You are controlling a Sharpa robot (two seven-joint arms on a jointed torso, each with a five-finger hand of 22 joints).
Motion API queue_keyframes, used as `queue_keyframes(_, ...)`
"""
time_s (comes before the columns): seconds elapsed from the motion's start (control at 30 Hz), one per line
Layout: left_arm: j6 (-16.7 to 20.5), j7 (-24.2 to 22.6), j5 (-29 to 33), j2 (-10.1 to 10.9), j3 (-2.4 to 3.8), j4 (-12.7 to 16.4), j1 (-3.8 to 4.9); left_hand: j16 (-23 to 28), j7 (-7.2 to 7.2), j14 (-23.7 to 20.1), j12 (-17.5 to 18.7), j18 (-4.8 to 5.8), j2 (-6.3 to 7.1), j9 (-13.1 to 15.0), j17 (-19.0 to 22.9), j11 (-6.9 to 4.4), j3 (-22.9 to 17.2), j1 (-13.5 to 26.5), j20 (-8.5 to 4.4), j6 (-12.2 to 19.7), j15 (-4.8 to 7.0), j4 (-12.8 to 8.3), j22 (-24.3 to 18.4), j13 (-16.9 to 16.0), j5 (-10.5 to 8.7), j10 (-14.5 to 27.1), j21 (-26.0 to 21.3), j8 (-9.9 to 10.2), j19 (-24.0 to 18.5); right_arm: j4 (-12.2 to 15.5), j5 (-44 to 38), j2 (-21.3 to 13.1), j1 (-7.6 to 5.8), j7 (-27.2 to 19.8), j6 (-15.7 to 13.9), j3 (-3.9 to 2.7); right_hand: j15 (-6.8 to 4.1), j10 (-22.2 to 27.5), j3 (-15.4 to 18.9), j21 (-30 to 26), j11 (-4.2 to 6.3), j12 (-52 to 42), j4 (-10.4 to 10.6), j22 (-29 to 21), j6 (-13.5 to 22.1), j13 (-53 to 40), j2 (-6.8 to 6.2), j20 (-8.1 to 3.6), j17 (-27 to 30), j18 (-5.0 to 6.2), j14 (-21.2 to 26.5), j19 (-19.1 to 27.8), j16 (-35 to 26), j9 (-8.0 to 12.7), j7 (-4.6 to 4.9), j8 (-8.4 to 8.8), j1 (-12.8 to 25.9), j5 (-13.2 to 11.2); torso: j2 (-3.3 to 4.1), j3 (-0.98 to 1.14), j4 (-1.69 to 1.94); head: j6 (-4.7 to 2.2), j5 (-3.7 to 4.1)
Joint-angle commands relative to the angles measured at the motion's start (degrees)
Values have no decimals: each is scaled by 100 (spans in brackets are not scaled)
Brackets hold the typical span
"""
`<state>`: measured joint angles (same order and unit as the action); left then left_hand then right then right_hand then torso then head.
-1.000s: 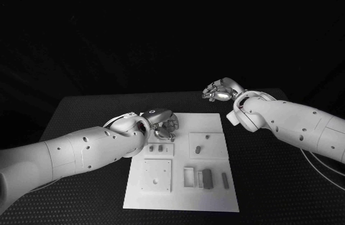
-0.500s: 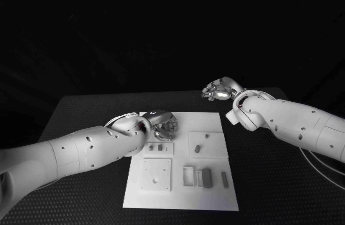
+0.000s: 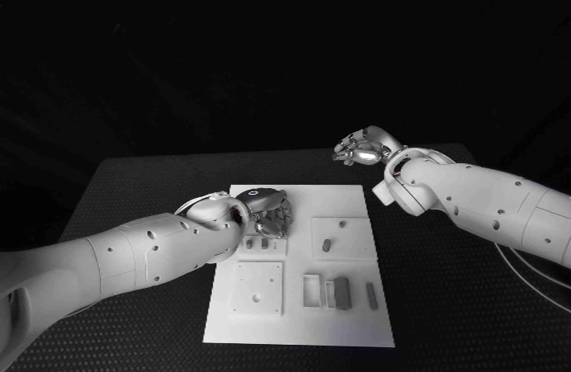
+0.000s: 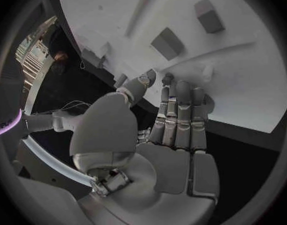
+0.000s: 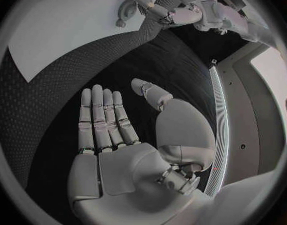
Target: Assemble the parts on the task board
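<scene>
The white task board (image 3: 298, 322) lies in the middle of the black table. My left hand (image 3: 269, 210) hovers over the board's far left part, fingers stretched toward the surface and thumb apart, with nothing in it. In the left wrist view its fingertips (image 4: 181, 85) reach the board (image 4: 243, 100) close to a small peg (image 4: 208, 73), and two grey blocks (image 4: 168, 43) lie beyond. My right hand (image 3: 361, 149) hangs off the board past its far right corner, flat and empty (image 5: 109, 120). Small grey parts (image 3: 326, 246) lie mid-board, and longer ones (image 3: 342, 293) nearer me.
A square white plate (image 3: 258, 289) with a hole sits on the board's near left, and a narrow white tray (image 3: 312, 291) lies beside the long parts. Black table (image 3: 464, 306) surrounds the board. The right wrist view shows the board's corner (image 5: 50, 30) and my left hand (image 5: 138, 5).
My left hand has slid a little toward me over the board's far left. The right hand has stayed almost still.
</scene>
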<state>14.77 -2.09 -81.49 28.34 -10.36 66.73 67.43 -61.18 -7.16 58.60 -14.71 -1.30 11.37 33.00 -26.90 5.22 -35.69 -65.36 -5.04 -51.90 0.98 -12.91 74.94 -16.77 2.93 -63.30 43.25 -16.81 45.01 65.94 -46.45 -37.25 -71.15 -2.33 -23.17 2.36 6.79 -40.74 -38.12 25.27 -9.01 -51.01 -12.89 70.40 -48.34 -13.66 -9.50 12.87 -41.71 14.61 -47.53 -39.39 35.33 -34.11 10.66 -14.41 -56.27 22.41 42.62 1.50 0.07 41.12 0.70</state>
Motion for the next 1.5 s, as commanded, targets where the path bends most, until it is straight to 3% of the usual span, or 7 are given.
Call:
queue_keyframes(0.03, -45, -10, -64, -1, 4, -6, 0, -32, -5, 34, 21, -43, -68, -10, -9, 2, 5, 0, -152, -39, -2, -30, 105, 10, 18, -48, 3, 11, 38, 16, -23, -6, 2, -53, 53, -1, -2, 31, -37, -34, -2, 29, 3, -7, 50, 12, 21, 2, 6, 21, 38, 45, -33, 8, -4, 20, 18, 33, -2, 1, 5, 12, 13)
queue_keyframes(0.4, -53, -3, -49, 14, 4, -75, -7, -101, -15, 62, 72, -49, -208, -18, -63, -19, -10, -68, -168, -136, 20, -68, 112, 3, 20, -151, 16, -15, 85, 21, -22, -13, 2, -55, 54, -2, 0, 27, -39, -42, -3, 32, 3, -6, 51, 21, 21, 3, 11, 22, 34, 42, -38, 9, -3, 20, 16, 32, -9, -4, 10, 26, 24)
queue_keyframes(0.7, -15, -39, 35, -61, 4, -151, -48, -179, -62, 90, 115, -44, -464, -48, -120, -42, -10, -10, -189, -172, 43, -20, 110, -20, 21, -280, 18, 1, 127, 24, -22, -8, 2, -55, 61, -2, 0, 24, -39, -47, -4, 34, 3, -5, 51, 27, 20, 4, 13, 23, 31, 39, -41, 10, -2, 19, 16, 31, -3, -5, 7, 26, 26)
queue_keyframes(1.27, -147, -26, 61, -126, 0, -230, -90, -270, -40, 112, 166, -45, -459, -69, -175, -54, 26, 20, -207, -175, 58, -56, 118, -26, 19, -312, 41, 19, 158, 38, -22, -22, 2, -52, 62, -2, 0, 19, -38, -57, -4, 37, 3, -3, 51, 37, 19, 5, 18, 24, 26, 34, -47, 11, -1, 18, 14, 30, -9, 5, 8, 54, 41)
queue_keyframes(1.33, -178, -17, 46, -136, -15, -241, -90, -271, -40, 110, 168, -45, -458, -70, -176, -54, 26, 19, -208, -173, 58, -59, 117, -26, 19, -312, 40, 20, 158, 39, -22, -23, 2, -52, 63, -2, 0, 18, -38, -59, -4, 37, 3, -2, 51, 39, 18, 5, 19, 25, 25, 34, -48, 11, -1, 17, 14, 30, -9, 4, 9, 51, 43)
queue_keyframes(1.5, -234, -13, -55, -163, -129, -252, -91, -287, -45, 101, 189, -47, -438, -75, -187, -55, 19, -17, -211, -180, 59, -103, 117, -27, 19, -317, 39, 22, 153, 39, -22, -19, 2, -53, 65, -2, 0, 17, -38, -61, -4, 38, 4, -2, 51, 41, 19, 6, 20, 25, 24, 32, -50, 11, -1, 17, 14, 30, -6, 0, 10, 62, 53)
